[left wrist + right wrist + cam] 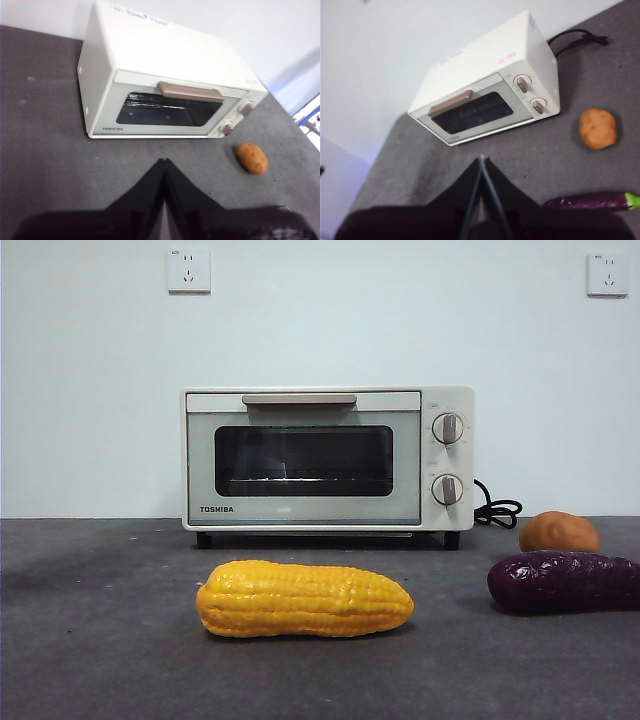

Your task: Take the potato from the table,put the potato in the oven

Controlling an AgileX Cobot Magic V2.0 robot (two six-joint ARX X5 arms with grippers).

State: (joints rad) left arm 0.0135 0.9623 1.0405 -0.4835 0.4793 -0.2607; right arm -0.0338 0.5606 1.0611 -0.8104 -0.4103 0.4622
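Observation:
The potato (559, 532), a small orange-brown lump, lies on the dark grey table (100, 640) to the right of the oven; it also shows as the potato (252, 158) and the potato (598, 128) in the wrist views. The cream-white TOSHIBA oven (327, 458) stands at the back centre with its door shut; the wrist views show the oven (165, 85) and the oven (487, 92) from above. My left gripper (164, 161) is shut and holds nothing, well short of the oven. My right gripper (482, 158) is shut too, empty, apart from the potato.
A long yellow corn cob (303, 598) lies in front of the oven. A dark purple eggplant lies just in front of the potato, also seen as the eggplant. A black cord (497, 509) trails from the oven's right side. A white wall stands behind.

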